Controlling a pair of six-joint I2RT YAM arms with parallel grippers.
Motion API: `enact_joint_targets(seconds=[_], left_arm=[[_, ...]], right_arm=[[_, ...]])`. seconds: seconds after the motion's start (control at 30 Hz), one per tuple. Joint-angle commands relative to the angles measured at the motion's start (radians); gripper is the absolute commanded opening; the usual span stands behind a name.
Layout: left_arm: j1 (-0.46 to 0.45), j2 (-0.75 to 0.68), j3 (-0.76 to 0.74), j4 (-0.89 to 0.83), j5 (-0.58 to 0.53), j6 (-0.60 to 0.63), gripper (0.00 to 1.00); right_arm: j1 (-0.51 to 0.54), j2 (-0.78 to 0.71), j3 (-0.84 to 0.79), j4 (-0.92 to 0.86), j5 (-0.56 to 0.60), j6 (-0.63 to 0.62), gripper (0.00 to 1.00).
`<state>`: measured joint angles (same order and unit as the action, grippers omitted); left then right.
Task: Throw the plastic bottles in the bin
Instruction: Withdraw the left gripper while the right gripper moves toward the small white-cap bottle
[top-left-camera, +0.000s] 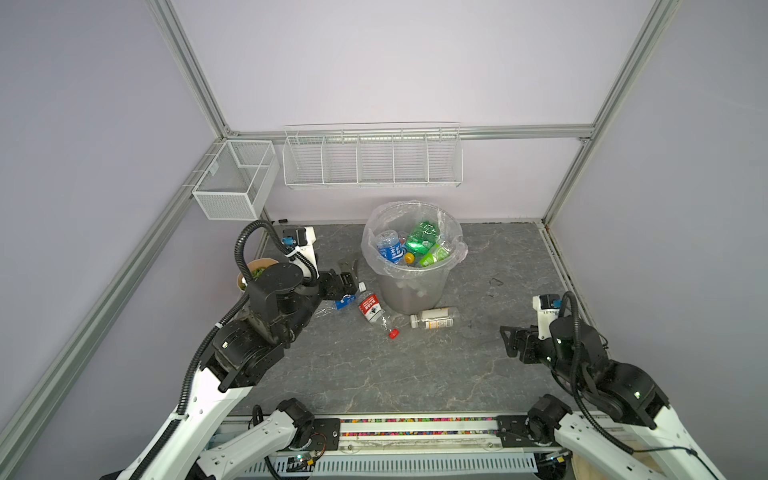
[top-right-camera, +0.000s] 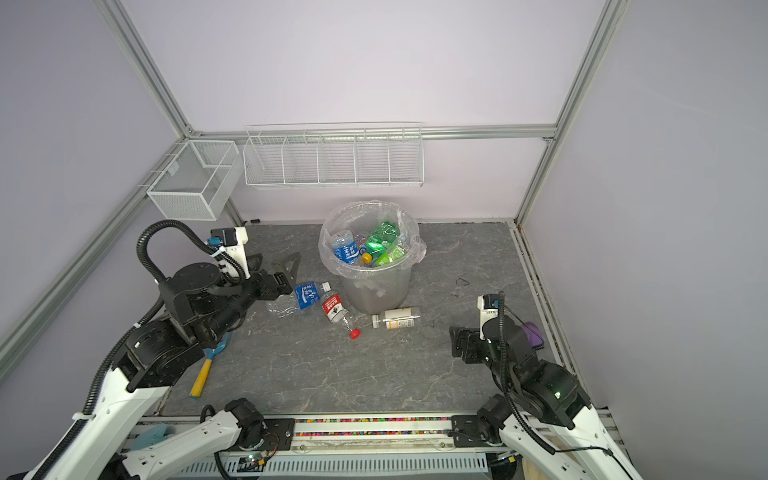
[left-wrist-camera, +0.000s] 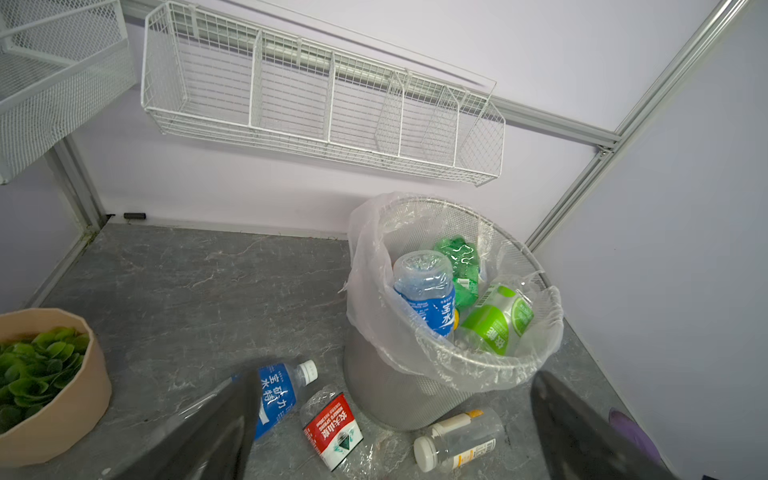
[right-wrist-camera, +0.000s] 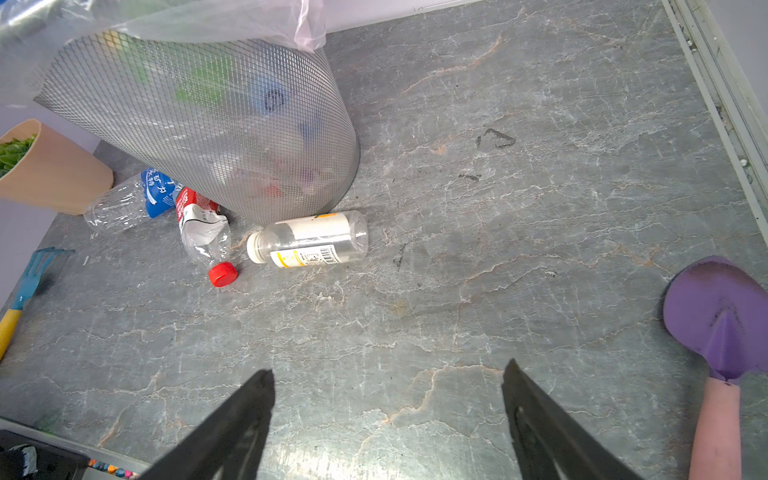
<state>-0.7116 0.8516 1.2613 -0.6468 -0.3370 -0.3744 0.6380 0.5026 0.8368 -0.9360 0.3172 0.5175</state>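
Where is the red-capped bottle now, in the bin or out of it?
Out. The red-capped bottle lies crumpled on its side on the table, beside the base of the bin, cap on.

The left arm (top-left-camera: 257, 328) and right arm (top-left-camera: 582, 345) share white link shells, black joint housings with small green lights, ribbed black cable conduits (top-left-camera: 240, 249) and black tapered fingers (right-wrist-camera: 237, 424)

Three bottles (left-wrist-camera: 332, 430) beside bin (left-wrist-camera: 390, 401); pincer (left-wrist-camera: 392, 374) spread
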Motion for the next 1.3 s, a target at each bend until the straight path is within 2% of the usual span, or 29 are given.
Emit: enact_joint_targets(seconds=[0.0, 0.67, 1.27], left_arm=[[0.006, -0.019, -0.044, -0.016, -0.042, -0.043, 1.00], [0.079, -0.002, -0.280, -0.021, 0.079, -0.153, 1.00], [0.098, -0.046, -0.466, 0.005, 0.139, -0.229, 0.99]], right_arm=[[-0.003, 0.013, -0.011, 0.004, 0.000, 0.014, 0.88], [-0.004, 0.087, -0.011, 0.038, -0.039, 0.018, 0.88], [-0.003, 0.278, 0.003, 0.121, -0.127, 0.105, 0.88]])
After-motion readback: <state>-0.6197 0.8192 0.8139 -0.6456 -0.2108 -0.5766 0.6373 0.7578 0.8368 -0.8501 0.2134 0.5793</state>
